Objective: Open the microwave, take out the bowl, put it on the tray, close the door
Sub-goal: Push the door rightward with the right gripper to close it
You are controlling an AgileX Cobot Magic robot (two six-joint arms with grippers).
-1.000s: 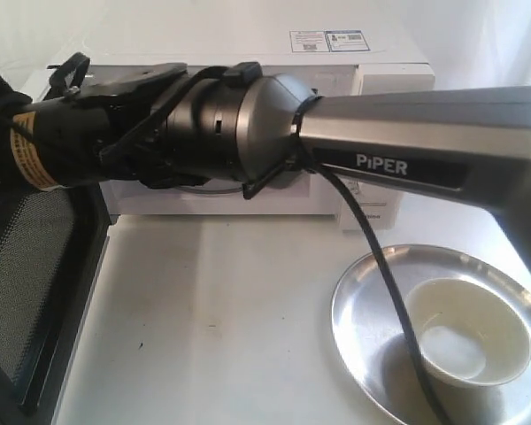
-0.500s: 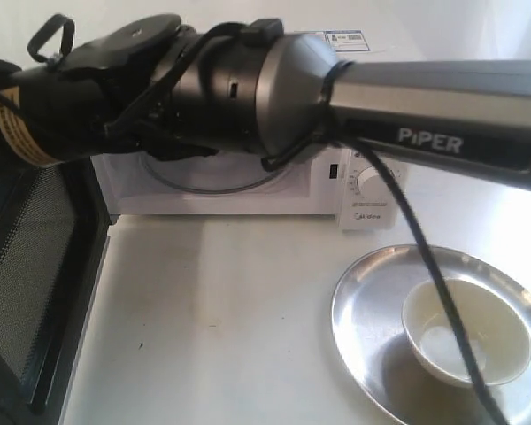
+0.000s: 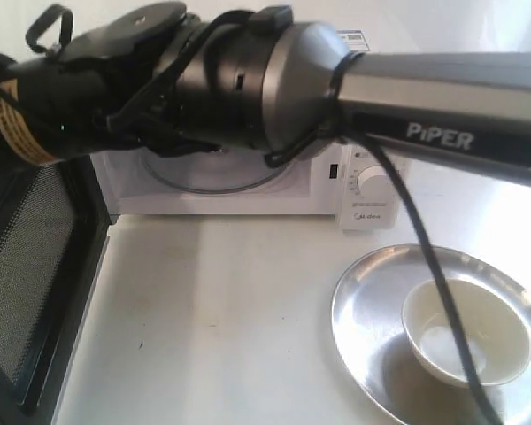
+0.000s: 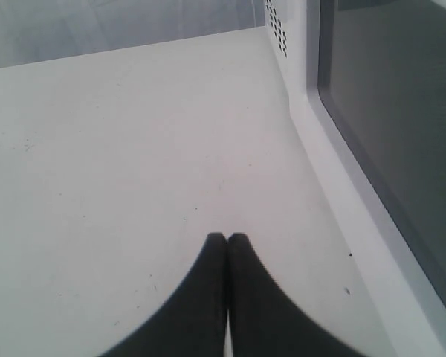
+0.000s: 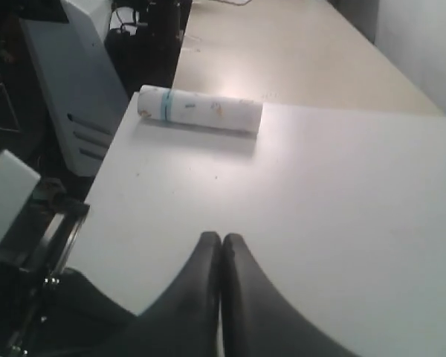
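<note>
The bowl [image 3: 465,343] sits in the tray [image 3: 363,301] on the tabletop [image 3: 221,319], toward the tray's right side and well apart from the microwave [image 3: 372,190]. The door [image 3: 35,283] stands open at the left, black mesh side showing. The left arm [image 3: 442,115] crosses in front of the microwave, hiding part of the cavity. A black cable [image 3: 422,248] hangs from it across the tray and bowl. The left tool [image 4: 227,239] is closed, fingertips touching, gripping nothing, above bare tabletop beside the door's dark window. The right tool [image 5: 221,239] is likewise pressed closed and empty, over tabletop near a white roll [image 5: 201,110].
</note>
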